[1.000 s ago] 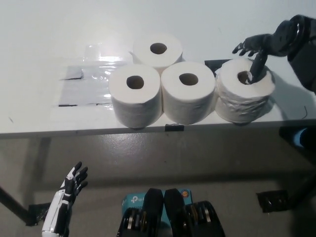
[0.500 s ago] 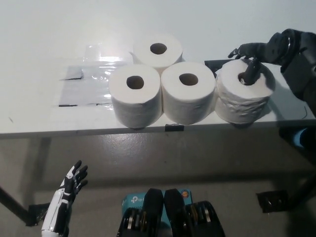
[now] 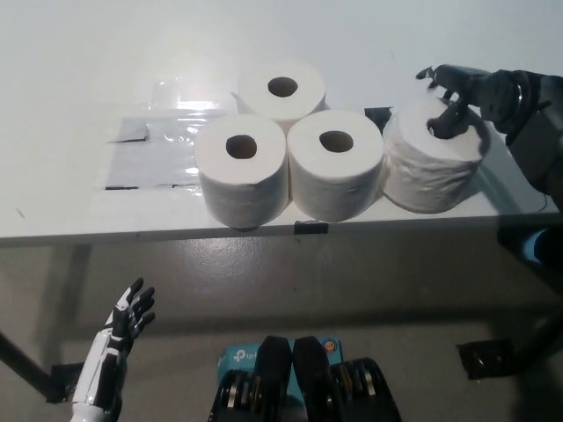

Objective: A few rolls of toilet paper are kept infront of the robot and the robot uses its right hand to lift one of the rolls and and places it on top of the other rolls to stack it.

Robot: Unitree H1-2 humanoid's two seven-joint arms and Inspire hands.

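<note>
- Rightmost toilet roll (image 3: pixel 435 156): near the white table's (image 3: pixel 88 70) right front edge, tilted, just beside the front-middle roll (image 3: pixel 335 163).
- Right hand (image 3: pixel 466 97): black, one finger pushed into the roll's core, the others spread above its top rim.
- Other rolls: front-left roll (image 3: pixel 241 167) and back roll (image 3: pixel 281 90), upright, clustered and touching.
- Left hand (image 3: pixel 123 330): white, below the table edge at lower left, fingers apart, holding nothing.

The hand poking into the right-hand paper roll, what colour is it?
Black; the right hand shows clearly in the head view.
</note>
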